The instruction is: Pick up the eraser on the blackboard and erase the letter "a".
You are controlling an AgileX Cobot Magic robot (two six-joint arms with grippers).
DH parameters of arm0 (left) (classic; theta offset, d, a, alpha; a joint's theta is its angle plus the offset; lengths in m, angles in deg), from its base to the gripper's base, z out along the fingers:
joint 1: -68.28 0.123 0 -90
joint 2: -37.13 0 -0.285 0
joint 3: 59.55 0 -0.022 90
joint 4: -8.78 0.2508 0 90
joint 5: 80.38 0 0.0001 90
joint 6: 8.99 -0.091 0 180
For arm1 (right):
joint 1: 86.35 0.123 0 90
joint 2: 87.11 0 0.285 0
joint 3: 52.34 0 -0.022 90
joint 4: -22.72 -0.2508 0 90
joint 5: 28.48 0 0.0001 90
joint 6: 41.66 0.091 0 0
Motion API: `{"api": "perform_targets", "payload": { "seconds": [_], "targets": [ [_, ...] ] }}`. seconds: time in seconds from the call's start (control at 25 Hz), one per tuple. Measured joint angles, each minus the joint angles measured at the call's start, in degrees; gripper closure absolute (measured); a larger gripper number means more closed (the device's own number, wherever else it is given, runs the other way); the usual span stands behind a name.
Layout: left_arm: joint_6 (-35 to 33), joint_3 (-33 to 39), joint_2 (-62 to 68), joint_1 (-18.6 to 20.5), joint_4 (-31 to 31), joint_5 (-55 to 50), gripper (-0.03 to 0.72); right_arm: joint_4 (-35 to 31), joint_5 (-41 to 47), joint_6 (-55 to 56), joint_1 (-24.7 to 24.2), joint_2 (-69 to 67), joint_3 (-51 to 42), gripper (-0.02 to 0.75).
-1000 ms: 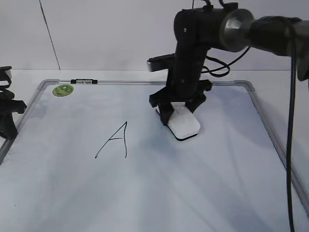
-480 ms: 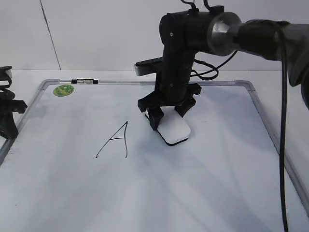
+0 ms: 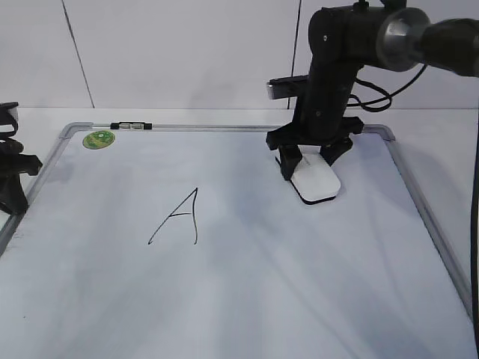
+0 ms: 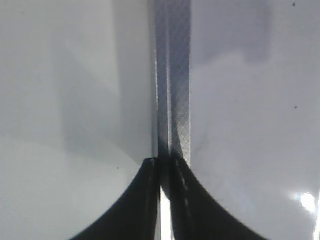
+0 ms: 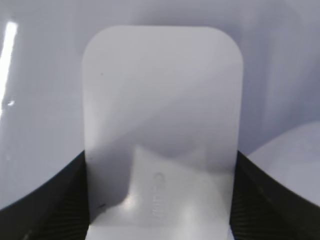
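The white eraser (image 3: 317, 185) lies flat on the blackboard (image 3: 262, 292), right of centre. My right gripper (image 3: 308, 166) is shut on its far end, one black finger on each side. In the right wrist view the eraser (image 5: 160, 90) fills the space between my right gripper's (image 5: 160, 165) fingers (image 5: 55, 200). No lowercase "a" shows on the board. A tall capital "A" (image 3: 177, 217) stands left of centre. My left gripper (image 3: 11, 179) rests at the board's left edge, shut and empty (image 4: 165, 162).
A round green sticker (image 3: 98, 139) and a small black-and-silver clip (image 3: 129, 126) sit at the board's far left corner. The silver frame (image 3: 419, 202) borders the board, and it also shows in the left wrist view (image 4: 175, 75). A white wall stands behind.
My right gripper slid the eraser left across the board, then back to the right and farther away. The capital "A" is unchanged. The left arm has not moved.
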Motion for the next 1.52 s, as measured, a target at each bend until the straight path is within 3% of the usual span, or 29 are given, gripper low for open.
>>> {"api": "perform_targets", "payload": {
  "seconds": [0.4, 0.76, 1.28, 1.52],
  "targets": [
    [0.00, 0.00, 0.00, 0.00, 0.00, 0.00, 0.649, 4.39, 0.00, 0.38, -2.72, 0.11, 0.00, 0.171],
    [0.00, 0.00, 0.00, 0.00, 0.00, 0.00, 0.649, 0.54, 0.00, -1.22, -2.72, 0.11, 0.00, 0.171],
    [0.00, 0.00, 0.00, 0.00, 0.00, 0.00, 0.649, -6.88, 0.00, -4.42, 7.98, 0.11, -0.10, 0.171],
    [0.00, 0.00, 0.00, 0.00, 0.00, 0.00, 0.649, -7.22, -0.10, -4.53, 9.05, 0.59, -0.34, 0.171]
  ]
}}
